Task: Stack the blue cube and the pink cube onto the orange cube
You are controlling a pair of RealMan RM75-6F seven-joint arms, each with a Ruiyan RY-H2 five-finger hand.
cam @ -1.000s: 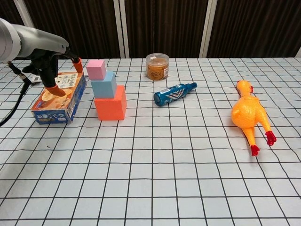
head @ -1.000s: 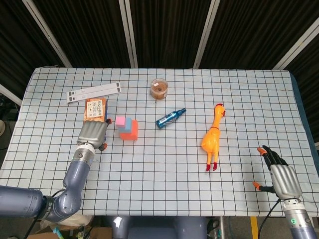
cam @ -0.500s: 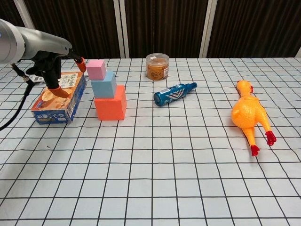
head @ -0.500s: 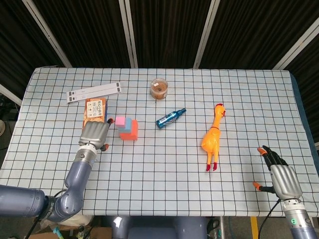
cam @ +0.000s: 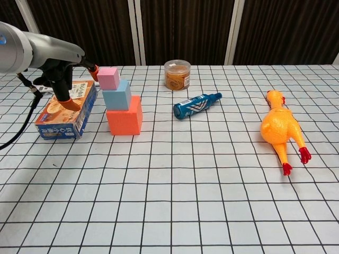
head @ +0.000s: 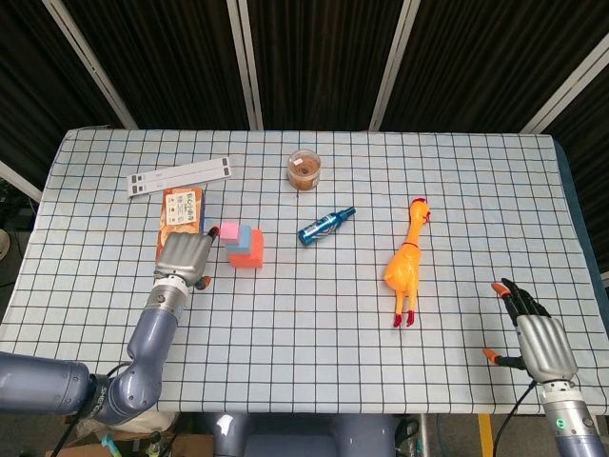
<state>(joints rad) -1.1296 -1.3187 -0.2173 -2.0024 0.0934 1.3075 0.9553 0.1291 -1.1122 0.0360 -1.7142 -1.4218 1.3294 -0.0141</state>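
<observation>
Pink cube (cam: 108, 78) sat atop blue cube (cam: 117, 94) atop orange cube (cam: 124, 115), left-centre of frame; stack judged complete. Left hand (head: 185, 253) beside stack, empty, fingers spread. Right hand (head: 540, 340) lower right, empty, fingers apart, idle.

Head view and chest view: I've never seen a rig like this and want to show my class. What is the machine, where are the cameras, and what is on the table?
It is a two-armed robot at a checked table. The head view looks down from above; the chest view looks across from in front. The left robot hand sits beside a three-cube tower: orange cube at the bottom, blue cube, pink cube on top. The right robot hand rests open near the table's edge. Neither holds anything. Also there: a snack box, jar, blue bottle and rubber chicken.
</observation>
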